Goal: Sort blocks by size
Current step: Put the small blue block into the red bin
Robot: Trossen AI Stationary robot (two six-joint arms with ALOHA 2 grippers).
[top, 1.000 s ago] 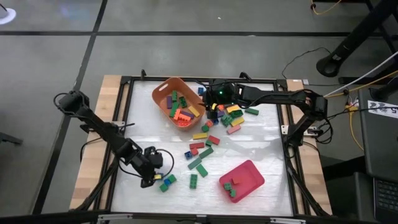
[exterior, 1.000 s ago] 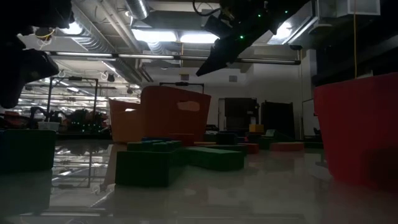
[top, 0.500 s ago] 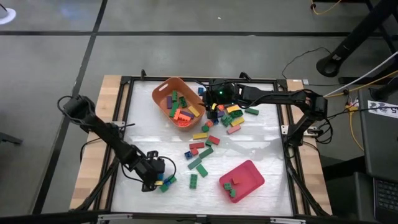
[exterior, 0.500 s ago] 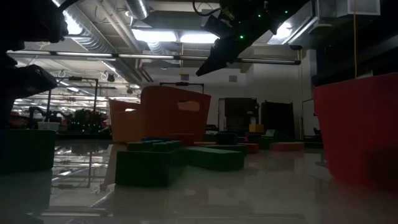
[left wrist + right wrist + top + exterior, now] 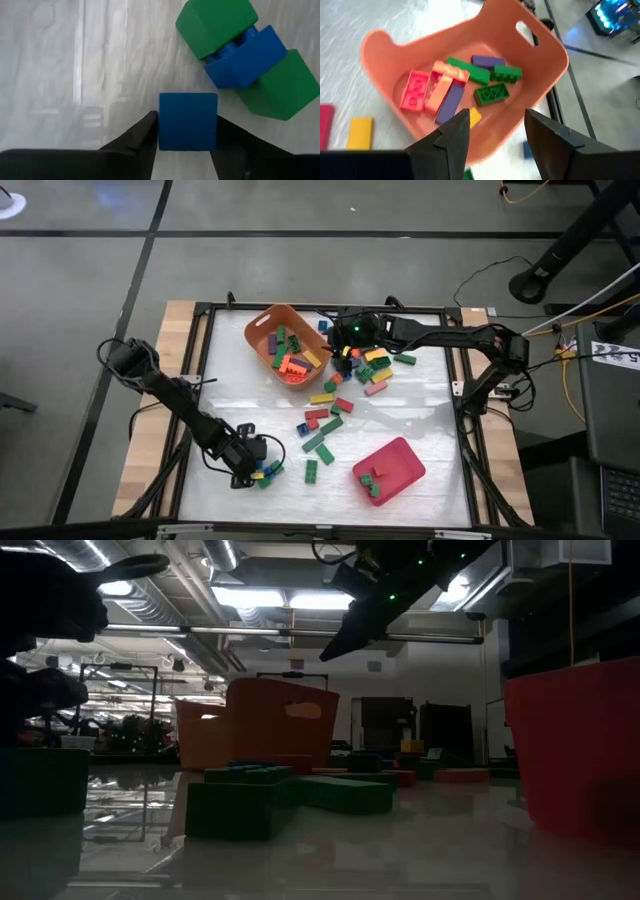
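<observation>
At the table's seven o'clock corner, the left gripper (image 5: 186, 150) has its fingers pressed on a small blue block (image 5: 188, 121); the red tray (image 5: 405, 457) lies toward five o'clock.

The right gripper (image 5: 495, 132), fingers apart and empty, hovers by the orange tub (image 5: 540, 50).

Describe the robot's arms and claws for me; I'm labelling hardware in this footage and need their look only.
Both arms are dark, slim and jointed, with black cables running along them. The left claw has two black, wedge-shaped fingers tapering to points. The right claw has the same black angular fingers; its wrist housing shows small green indicator lights from above.
</observation>
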